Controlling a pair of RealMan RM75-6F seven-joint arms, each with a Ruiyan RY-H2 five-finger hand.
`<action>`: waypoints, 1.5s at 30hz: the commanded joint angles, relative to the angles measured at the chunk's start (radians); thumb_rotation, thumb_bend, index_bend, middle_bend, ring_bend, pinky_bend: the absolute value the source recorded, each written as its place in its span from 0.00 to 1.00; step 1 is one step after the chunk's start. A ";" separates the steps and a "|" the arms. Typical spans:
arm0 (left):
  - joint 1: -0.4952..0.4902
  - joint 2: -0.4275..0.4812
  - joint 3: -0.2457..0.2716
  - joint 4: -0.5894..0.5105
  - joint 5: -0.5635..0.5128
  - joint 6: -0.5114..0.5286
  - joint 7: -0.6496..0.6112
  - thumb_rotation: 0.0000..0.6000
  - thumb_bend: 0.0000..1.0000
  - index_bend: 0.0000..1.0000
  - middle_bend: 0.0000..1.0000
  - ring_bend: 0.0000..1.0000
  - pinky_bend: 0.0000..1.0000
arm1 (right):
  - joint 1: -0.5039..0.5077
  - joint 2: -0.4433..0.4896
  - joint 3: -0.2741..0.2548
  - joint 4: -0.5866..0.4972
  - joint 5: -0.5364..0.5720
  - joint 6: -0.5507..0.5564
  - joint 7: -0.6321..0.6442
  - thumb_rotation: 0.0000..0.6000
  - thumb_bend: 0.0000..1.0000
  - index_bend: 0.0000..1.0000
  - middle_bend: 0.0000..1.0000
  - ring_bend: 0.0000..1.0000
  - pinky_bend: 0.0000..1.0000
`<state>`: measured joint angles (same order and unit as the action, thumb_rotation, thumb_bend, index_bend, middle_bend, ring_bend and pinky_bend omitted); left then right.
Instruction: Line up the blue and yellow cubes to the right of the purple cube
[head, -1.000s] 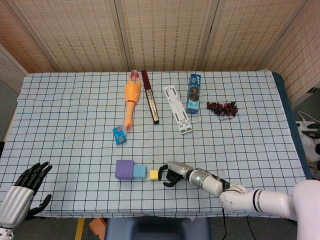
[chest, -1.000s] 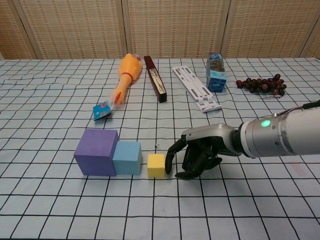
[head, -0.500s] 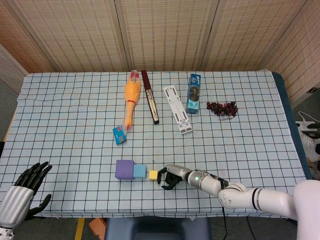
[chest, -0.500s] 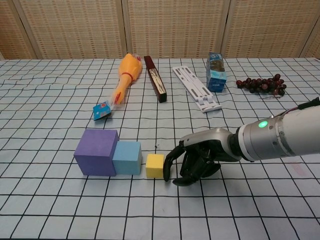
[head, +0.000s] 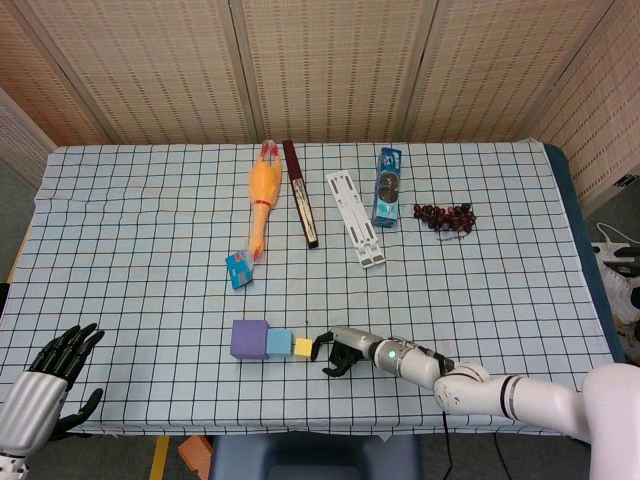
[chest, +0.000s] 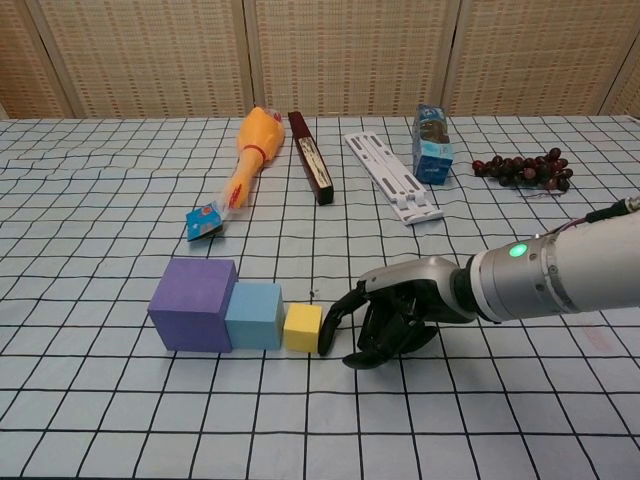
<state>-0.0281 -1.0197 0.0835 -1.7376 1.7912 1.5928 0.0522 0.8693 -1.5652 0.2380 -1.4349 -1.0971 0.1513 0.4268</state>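
Note:
The purple cube (chest: 193, 304) (head: 249, 339), the blue cube (chest: 254, 315) (head: 279, 343) and the small yellow cube (chest: 302, 328) (head: 302, 347) stand side by side in a row near the table's front edge, yellow rightmost and against the blue. My right hand (chest: 385, 312) (head: 342, 351) lies on the cloth just right of the yellow cube, fingers curled in, one fingertip (chest: 326, 335) touching the cube's right face. It holds nothing. My left hand (head: 55, 375) hovers at the front left corner, fingers spread, nothing in it.
Further back lie a rubber chicken (chest: 248, 150), a dark flat bar (chest: 310, 156), a white bracket (chest: 392, 175), a blue carton (chest: 432, 145), a bunch of grapes (chest: 523, 169) and a small blue packet (chest: 204, 220).
My right hand has slid left, pushing the yellow cube left until it meets the blue cube. The left hand has not moved.

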 joint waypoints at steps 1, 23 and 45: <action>0.000 0.000 0.000 0.000 0.001 0.001 0.000 1.00 0.38 0.00 0.00 0.00 0.15 | -0.002 -0.003 0.004 0.003 -0.004 -0.004 0.001 1.00 0.32 0.37 0.92 1.00 1.00; 0.000 0.001 0.001 0.001 0.003 0.000 0.000 1.00 0.38 0.00 0.00 0.00 0.15 | -0.022 -0.041 0.043 0.042 -0.024 -0.021 0.015 1.00 0.32 0.37 0.92 1.00 1.00; -0.001 0.002 0.002 0.002 0.003 -0.001 0.001 1.00 0.38 0.00 0.00 0.00 0.15 | -0.049 -0.017 0.055 0.020 -0.088 -0.025 -0.034 1.00 0.32 0.38 0.92 1.00 1.00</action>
<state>-0.0287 -1.0181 0.0854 -1.7361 1.7948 1.5914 0.0528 0.8239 -1.5926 0.2979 -1.4059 -1.1752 0.1181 0.4033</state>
